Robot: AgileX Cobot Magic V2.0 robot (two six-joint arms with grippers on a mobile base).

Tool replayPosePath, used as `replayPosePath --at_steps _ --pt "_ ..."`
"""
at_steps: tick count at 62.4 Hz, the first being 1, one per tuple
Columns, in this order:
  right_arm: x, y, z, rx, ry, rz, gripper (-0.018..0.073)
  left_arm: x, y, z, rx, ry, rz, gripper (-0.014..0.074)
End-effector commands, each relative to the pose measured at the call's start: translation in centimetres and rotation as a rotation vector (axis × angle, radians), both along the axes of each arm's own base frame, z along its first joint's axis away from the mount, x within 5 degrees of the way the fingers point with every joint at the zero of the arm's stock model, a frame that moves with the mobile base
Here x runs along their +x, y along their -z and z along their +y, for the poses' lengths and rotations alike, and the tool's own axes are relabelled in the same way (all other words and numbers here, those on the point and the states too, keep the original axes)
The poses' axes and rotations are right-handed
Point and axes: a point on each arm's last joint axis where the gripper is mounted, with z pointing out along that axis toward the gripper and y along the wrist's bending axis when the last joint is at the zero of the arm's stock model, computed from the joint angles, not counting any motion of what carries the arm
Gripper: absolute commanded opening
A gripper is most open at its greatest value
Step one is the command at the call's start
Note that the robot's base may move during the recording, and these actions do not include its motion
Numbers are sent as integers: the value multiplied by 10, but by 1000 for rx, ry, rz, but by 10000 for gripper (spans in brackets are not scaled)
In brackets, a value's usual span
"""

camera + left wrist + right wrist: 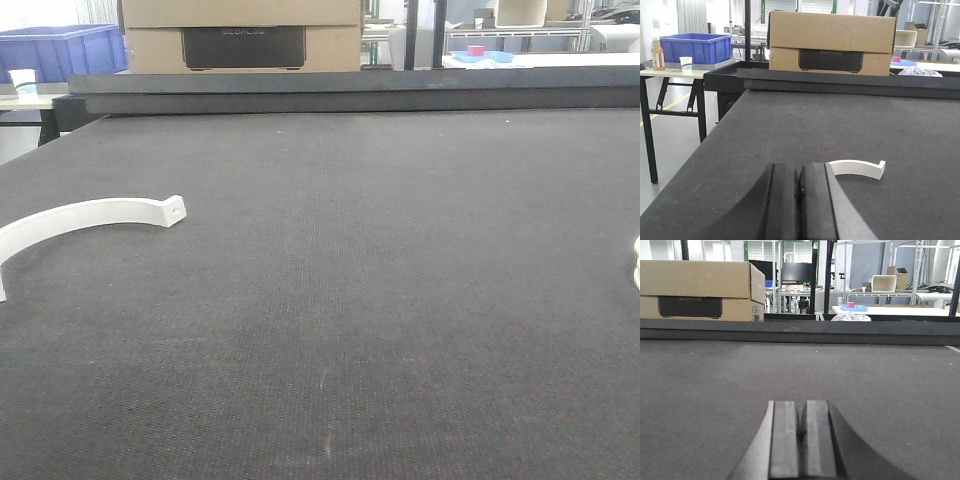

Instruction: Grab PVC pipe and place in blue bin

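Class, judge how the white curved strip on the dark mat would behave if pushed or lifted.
The white curved strip holds its arc, so probably stiff. Thin plastic look suggests light. Lying flat on the mat, it would likely slide or pivot, not roll.

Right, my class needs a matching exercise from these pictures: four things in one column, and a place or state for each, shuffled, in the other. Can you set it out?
1. white curved plastic strip
2. blue plastic bin
3. brown cardboard box
4. black left hand

A. beyond the far edge of the dark mat
B. shut, empty
C. behind the pale side table
D. lying on the dark mat

Pairs: 1-D, 2-C, 3-A, 4-B
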Motion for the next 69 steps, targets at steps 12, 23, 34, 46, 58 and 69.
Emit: replayPosePath --at_steps 12,23,34,46,58,69 --pt "0 -2 0 -9 7 -20 -168 -1 -2 0 0 -2 -21 -111" --pt "0 -2 0 -9 7 -20 -168 -1 -2 0 0 -2 -21 -111" --pt "0 -2 0 -9 7 -20 -168 -1 -2 0 0 -2 -21 -111" --pt "0 -2 0 -9 7 -20 -168 -1 -2 0 0 -2 -21 -111" --pt "0 -2 0 -9 7 -21 -168 -1 -2 0 0 -2 -21 -111" --pt "-2 -10 -1 -4 15 -112 -168 -1 -2 0 0 -2 -21 -111"
